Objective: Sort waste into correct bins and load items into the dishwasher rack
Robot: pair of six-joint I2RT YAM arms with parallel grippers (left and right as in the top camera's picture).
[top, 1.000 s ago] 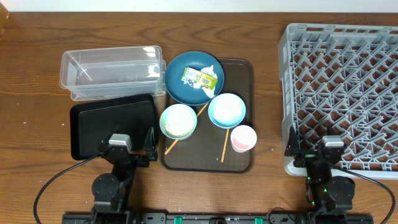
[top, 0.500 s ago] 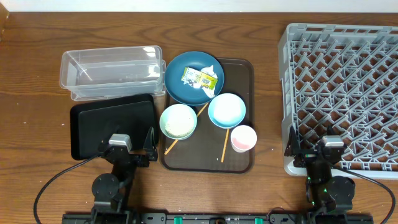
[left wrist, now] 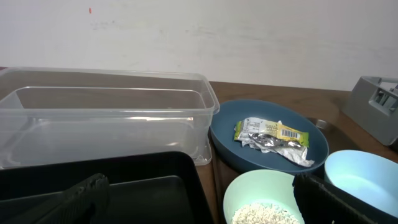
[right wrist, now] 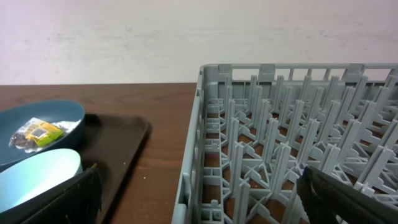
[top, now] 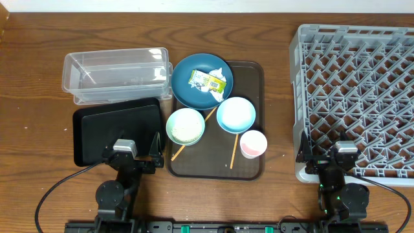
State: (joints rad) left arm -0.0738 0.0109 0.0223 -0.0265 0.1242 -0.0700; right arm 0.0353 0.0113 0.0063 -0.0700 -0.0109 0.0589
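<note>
Brown wooden counter [top: 278, 65] before a pale wall, with all task objects laid out and none yet handled. At left, clear tub [top: 115, 57] behind black tray [top: 97, 129], both bins without contents. At centre, brown serving tray [top: 207, 165] bearing the tableware: dark blue plate [top: 184, 94] at the rear, overhanging the tray's far-left corner and carrying the yellow-green wrapper [top: 207, 80] with crumpled silvery-white foil [top: 220, 89] touching it; mint-green bowl [top: 170, 126] with white rice grains [left wrist: 261, 214] inside; light blue bowl [top: 236, 114] just beside it; pinkish-white cup [top: 253, 144] near the tray's front right; chopsticks [top: 233, 152] lying partly under the bowls, one slanting toward the front-left edge. At right, well apart from the tray, grey dishwasher rack [top: 295, 97], unloaded. Left hand [top: 131, 150] raised over the near edge of the black tray, fingers wide apart, gripping nothing. Right hand [top: 343, 152] at the near-left corner of the rack, fingers likewise spread and unladen. No displacement of any object or arm against the two preceding overhead views: hence no progress, sorting and loading both at their starting point. Probable first step, as a judgement only: reach by the left hand toward the wrapper on the plate, with the foil alongside likely to complicate a clean pinch.
</note>
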